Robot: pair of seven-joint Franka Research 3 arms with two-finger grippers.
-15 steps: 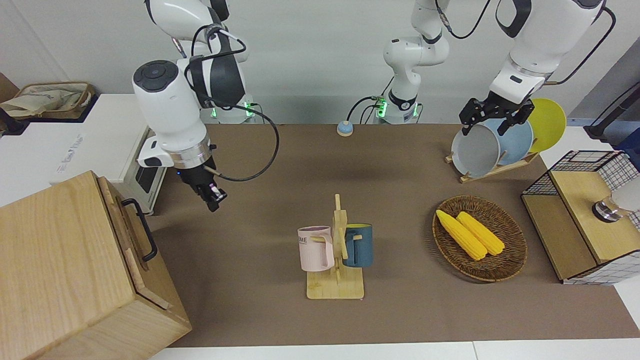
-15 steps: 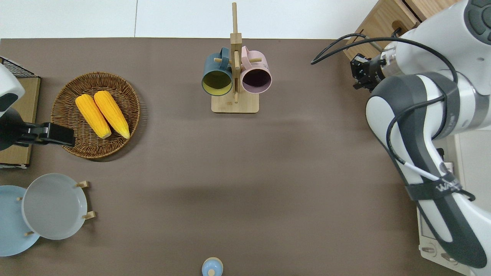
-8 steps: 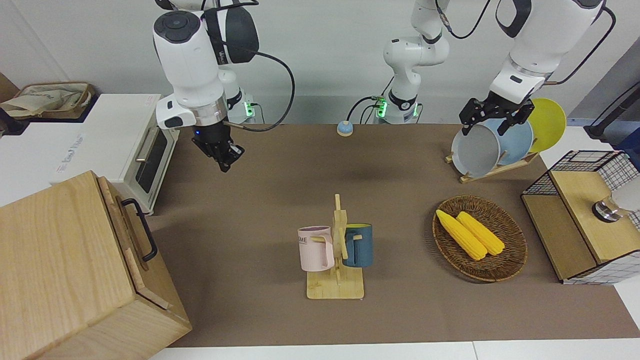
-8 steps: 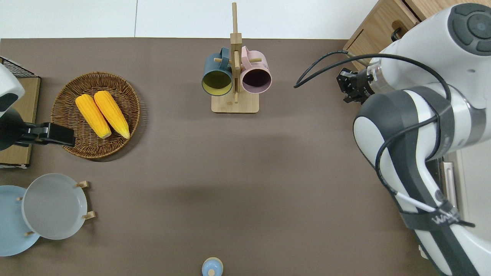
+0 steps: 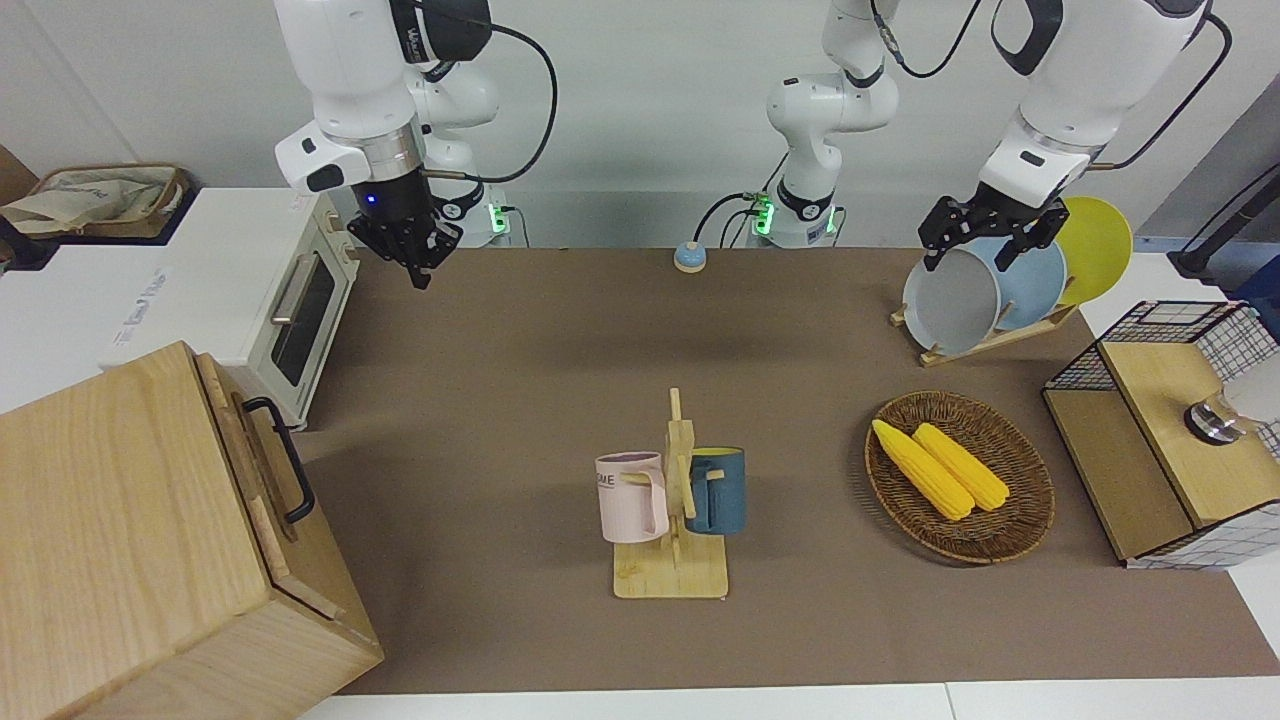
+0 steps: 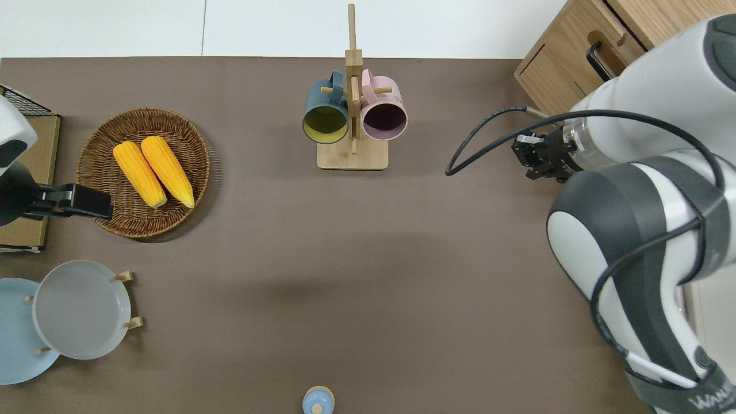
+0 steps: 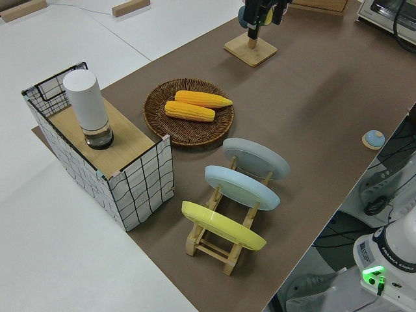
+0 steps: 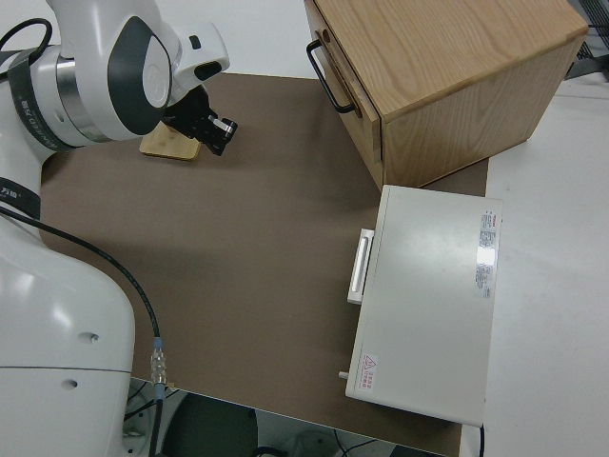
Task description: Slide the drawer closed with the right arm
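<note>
Two corn cobs [image 5: 940, 467] lie in a wicker basket [image 5: 1020, 520].

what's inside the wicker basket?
Two yellow corn cobs lie side by side in the wicker basket. Woven bottom shows around them; the patch directly under the cobs is covered.

The cabinet [image 5: 150, 530] sits at the counter's [image 5: 800, 620] corner farthest from the robots, at the right arm's end, the oven [image 5: 290, 310] beside it nearer the robots. The mug rack [image 5: 672, 520] stands mid-counter near the edge farthest from them, the basket [image 5: 960, 478] toward the left arm's end.
</note>
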